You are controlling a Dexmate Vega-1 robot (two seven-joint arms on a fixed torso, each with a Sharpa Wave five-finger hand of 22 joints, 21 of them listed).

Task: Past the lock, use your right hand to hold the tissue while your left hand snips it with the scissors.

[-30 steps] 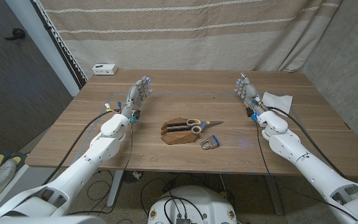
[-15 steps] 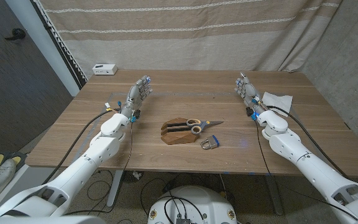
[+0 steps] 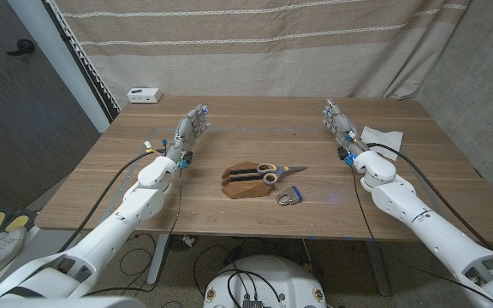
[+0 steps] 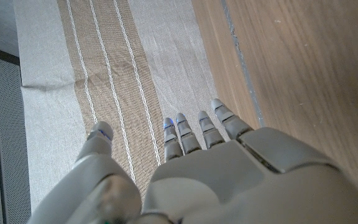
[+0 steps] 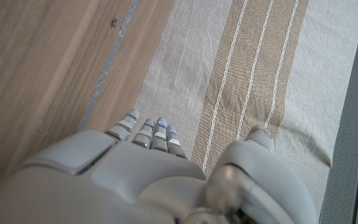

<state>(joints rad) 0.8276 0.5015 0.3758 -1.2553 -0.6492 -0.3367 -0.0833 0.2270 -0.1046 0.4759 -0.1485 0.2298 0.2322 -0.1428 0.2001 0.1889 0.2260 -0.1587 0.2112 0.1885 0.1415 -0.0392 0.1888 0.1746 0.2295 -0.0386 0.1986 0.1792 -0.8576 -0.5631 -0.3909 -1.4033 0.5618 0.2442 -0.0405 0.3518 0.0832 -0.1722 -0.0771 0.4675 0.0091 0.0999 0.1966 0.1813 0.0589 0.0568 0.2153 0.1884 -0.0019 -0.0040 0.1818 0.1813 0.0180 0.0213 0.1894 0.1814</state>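
A white tissue point(image 3: 382, 137) lies on the table near the right edge, just beside my right hand point(image 3: 339, 125). That hand is raised with its fingers apart and holds nothing; in the right wrist view its fingers point(image 5: 149, 134) reach toward the striped curtain. Scissors point(image 3: 274, 174) with pale handles rest on a wooden holder point(image 3: 245, 180) at the table's middle. A padlock point(image 3: 289, 197) with a blue body lies just in front of the holder. My left hand point(image 3: 188, 133) is up over the left part of the table, fingers point(image 4: 194, 130) spread and empty.
A small white box point(image 3: 144, 95) sits at the table's far left corner. A striped curtain point(image 3: 255, 43) hangs behind the wooden table point(image 3: 255, 137). Cables run along both forearms.
My right hand has shifted very slightly; the left hand and the objects have not moved.
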